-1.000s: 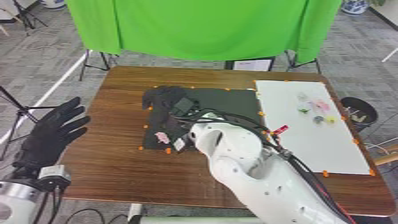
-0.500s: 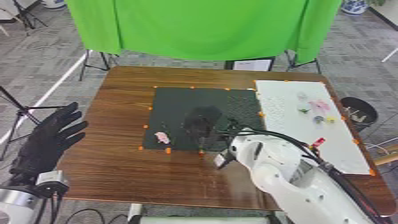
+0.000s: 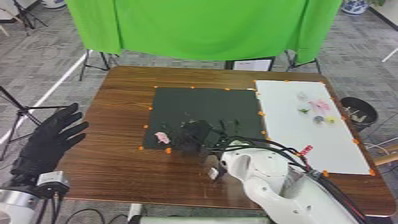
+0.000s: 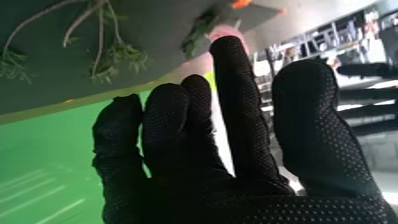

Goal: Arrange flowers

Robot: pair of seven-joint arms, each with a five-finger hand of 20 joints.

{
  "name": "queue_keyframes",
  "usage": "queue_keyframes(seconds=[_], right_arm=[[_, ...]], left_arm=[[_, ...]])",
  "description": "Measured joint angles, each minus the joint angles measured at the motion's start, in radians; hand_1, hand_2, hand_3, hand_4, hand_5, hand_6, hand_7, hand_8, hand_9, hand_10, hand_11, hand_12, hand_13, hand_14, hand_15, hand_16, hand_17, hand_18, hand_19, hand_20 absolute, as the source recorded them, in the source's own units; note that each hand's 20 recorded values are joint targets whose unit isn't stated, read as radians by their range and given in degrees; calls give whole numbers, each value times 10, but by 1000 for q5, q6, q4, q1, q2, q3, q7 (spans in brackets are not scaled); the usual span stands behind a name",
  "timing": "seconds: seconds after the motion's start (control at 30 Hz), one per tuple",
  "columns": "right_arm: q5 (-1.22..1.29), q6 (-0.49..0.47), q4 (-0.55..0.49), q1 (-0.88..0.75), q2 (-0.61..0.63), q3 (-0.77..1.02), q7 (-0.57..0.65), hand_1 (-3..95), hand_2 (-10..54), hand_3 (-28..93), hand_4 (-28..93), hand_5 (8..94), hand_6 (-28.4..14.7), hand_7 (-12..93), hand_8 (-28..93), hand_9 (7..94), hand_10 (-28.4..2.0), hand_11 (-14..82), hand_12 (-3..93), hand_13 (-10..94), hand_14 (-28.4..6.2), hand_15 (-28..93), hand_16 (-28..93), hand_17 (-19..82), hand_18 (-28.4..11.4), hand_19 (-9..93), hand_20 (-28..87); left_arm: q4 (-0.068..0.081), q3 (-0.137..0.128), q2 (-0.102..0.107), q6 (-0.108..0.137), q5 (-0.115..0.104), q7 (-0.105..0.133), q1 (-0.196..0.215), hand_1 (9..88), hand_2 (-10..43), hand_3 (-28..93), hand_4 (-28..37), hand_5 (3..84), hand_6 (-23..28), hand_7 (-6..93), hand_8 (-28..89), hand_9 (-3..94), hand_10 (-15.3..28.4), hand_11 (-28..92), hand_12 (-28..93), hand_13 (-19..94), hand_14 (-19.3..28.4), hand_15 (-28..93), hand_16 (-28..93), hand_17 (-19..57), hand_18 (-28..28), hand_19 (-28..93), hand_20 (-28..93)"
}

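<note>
Over the near part of the black mat [image 3: 204,102], the right hand [image 3: 194,136] is holding its fingers straight and slightly parted, its arm blocking some of the mat. Just to the hand's left, a pink flower [image 3: 162,137] is lying on the mat, leafy sprigs [image 4: 131,56] resting there too. More small flowers [image 3: 321,106] are waiting on the white sheet [image 3: 311,142]. Left of the worktop [image 3: 115,115], the left hand [image 3: 43,145] is spreading its fingers; a black bin [image 3: 354,103] is standing off the right side.
</note>
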Motion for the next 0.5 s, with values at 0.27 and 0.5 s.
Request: queue_keyframes(seconds=[0.27, 0.5], right_arm=[[-49, 5, 44, 25, -16, -39, 20, -26, 281, 932, 204, 610, -35, 210, -118, 322, -191, 641, 581, 327, -187, 892, 419, 160, -240, 797, 660], [-67, 32, 51, 30, -19, -55, 88, -26, 280, 932, 189, 613, -40, 206, -114, 326, -191, 643, 577, 329, -188, 895, 415, 161, -239, 801, 657]], left_arm=[[1, 3, 0, 0, 0, 0, -4, 231, -45, 681, -283, 256, 35, 187, -95, 198, 109, 175, 205, 162, 153, 242, 36, -121, 232, 374, 92], [1, 3, 0, 0, 0, -1, -5, 232, -45, 680, -283, 256, 35, 187, -95, 198, 110, 175, 205, 162, 153, 242, 35, -121, 232, 374, 92]])
